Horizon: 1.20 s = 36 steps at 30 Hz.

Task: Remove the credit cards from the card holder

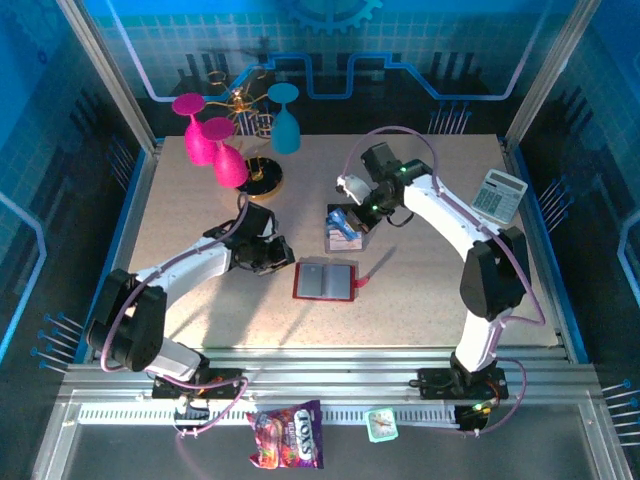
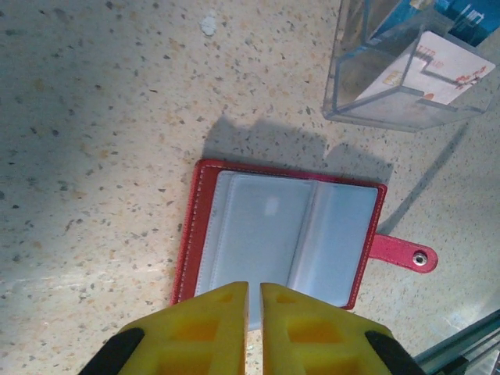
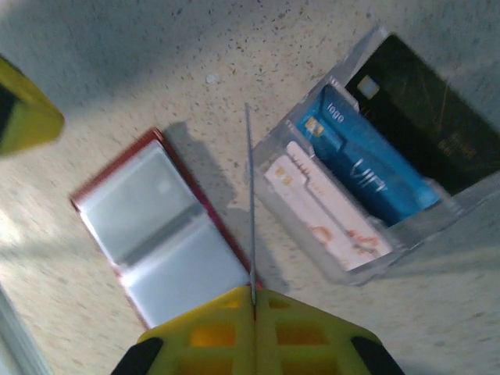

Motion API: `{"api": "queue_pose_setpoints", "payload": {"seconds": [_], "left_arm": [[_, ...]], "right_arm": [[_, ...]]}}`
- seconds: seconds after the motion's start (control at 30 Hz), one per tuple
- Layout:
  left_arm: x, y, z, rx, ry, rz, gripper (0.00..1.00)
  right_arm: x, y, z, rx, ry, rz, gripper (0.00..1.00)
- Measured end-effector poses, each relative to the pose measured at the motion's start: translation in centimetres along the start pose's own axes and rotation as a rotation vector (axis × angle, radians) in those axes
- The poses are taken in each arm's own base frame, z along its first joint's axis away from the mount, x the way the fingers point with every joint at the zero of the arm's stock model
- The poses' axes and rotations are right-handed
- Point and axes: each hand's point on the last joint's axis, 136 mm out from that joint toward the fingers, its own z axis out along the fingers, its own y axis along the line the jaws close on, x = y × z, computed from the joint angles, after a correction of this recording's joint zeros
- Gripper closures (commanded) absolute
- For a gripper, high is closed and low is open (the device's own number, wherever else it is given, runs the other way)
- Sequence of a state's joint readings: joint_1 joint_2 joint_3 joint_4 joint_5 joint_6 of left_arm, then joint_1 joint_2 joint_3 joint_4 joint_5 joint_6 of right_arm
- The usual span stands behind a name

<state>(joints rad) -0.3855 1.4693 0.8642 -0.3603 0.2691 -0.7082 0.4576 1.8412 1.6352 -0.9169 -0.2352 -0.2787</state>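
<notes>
Beige speckled table [image 1: 420, 300]. Red stitched card holder [image 2: 281, 234] is laid open at centre, its cloudy pockets apparently empty. Three glossy credit cards [image 3: 375, 176] (black, blue, white) are held in a clear rigid box [image 3: 367, 262]. A thin card [image 3: 251, 195], seen edge-on, is pinched by the closed right gripper [image 3: 255, 301]; lowering into the box and release are judged next. The left gripper [image 2: 254, 293] is nearly closed, gripping nothing, at the holder's edge.

The holder [image 2: 289, 234] lies open and flat at the middle of the frame on the speckled table [image 2: 101, 156], its red rim framing two pale grey pockets. Its tab [image 2: 402, 251] sticks out to the right, ending in a metal stud. The left gripper [image 2: 254, 291] comes in from the bottom edge, its yellow fingers [image 2: 203, 328] nearly together with a thin slit between them, tips over the holder's lower edge. At upper right stands a clear box [image 2: 367, 70] with a white card [image 2: 445, 74] and a blue card [image 2: 398, 16] inside.
</notes>
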Motion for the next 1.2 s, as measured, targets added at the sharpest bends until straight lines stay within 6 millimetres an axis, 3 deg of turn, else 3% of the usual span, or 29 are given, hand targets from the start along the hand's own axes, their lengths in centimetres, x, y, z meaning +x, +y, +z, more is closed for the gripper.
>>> {"api": "queue_pose_setpoints", "payload": {"seconds": [0.27,0.5,1.2], "left_arm": [[0.1,0.9,-0.4,0.001,-0.01,-0.019,0.87],[0.1,1.6,-0.7,0.004,-0.012,-0.035,0.87],[-0.2,3.2,-0.8,-0.016,-0.019,-0.079,0.87]], "right_arm": [[-2.7,-1.5,-1.4,0.047,0.039,-0.385,1.0],[-3.6,-3.3,0.1,0.05,0.149,-0.575,1.0],[-0.5,-6.0,6.4,-0.048,0.38,-0.644,1.0]]}}
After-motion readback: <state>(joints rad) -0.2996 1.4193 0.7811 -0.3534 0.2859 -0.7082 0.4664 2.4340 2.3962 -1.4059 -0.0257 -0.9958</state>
